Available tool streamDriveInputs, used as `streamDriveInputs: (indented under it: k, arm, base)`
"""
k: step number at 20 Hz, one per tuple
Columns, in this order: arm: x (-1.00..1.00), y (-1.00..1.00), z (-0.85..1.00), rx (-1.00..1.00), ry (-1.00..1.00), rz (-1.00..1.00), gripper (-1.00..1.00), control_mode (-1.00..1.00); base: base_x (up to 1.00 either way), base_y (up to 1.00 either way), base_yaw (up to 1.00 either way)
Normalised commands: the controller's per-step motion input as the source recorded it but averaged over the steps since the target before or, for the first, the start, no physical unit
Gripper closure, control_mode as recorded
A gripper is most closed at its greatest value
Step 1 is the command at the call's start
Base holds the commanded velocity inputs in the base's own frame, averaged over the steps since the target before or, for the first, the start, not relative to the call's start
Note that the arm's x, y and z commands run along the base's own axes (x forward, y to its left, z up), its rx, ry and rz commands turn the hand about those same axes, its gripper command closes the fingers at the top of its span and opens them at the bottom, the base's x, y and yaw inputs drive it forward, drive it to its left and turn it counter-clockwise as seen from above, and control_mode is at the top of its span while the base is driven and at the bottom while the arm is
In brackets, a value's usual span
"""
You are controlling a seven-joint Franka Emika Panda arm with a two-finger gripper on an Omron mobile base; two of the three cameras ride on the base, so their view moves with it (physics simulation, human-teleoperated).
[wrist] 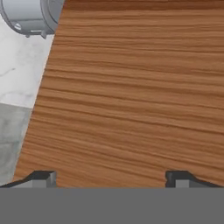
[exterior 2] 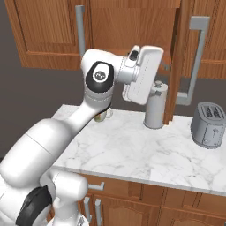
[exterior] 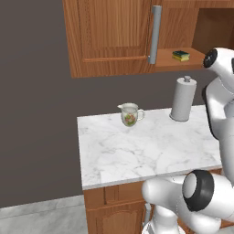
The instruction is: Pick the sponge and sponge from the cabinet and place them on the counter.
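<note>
Spread wide and holding nothing, my end effector (wrist: pixel 111 178) faces a cabinet (exterior: pixel 114 36) panel. One sponge (exterior: pixel 181 55) sits on its shelf; the second probably hidden. Desk (exterior: pixel 146 146) has none.

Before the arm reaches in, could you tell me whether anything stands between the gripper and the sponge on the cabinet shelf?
No. The open gripper faces a wooden cabinet door close up. The sponge sits on the shelf; no second sponge is visible.

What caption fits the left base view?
A sponge waits on the open cabinet shelf above a marble counter.
</note>
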Motion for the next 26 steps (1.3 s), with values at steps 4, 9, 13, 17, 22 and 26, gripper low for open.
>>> streamDriveInputs:
  k: [4, 9, 13, 17, 22, 26]
  arm:
    - [-0.17, -0.46, -0.04, 0.06, -0.06, 0.0, -1.0, -1.0]
    - [-0.08, -0.31, -0.04, 0.08, -0.01, 0.0, -1.0, -1.0]
    - [0.0, -0.02, -0.04, 0.06, 0.0, 0.0, -1.0, -1.0]
    - [-0.16, 0.0, -0.07, 0.09, -0.05, 0.0, -1.0, -1.0]
    - [-0.49, 0.22, -0.09, 0.06, -0.12, 0.0, -1.0, -1.0]
    - [-0.49, 0.41, -0.01, 0.05, -0.11, 0.0, -1.0, -1.0]
  base:
    - [0.0, 0.0, 0.0]
    - [0.0, 0.0, 0.0]
    - [0.0, 0.0, 0.0]
    - [0.0, 0.0, 0.0]
    - [0.0, 0.0, 0.0]
    - [0.0, 0.0, 0.0]
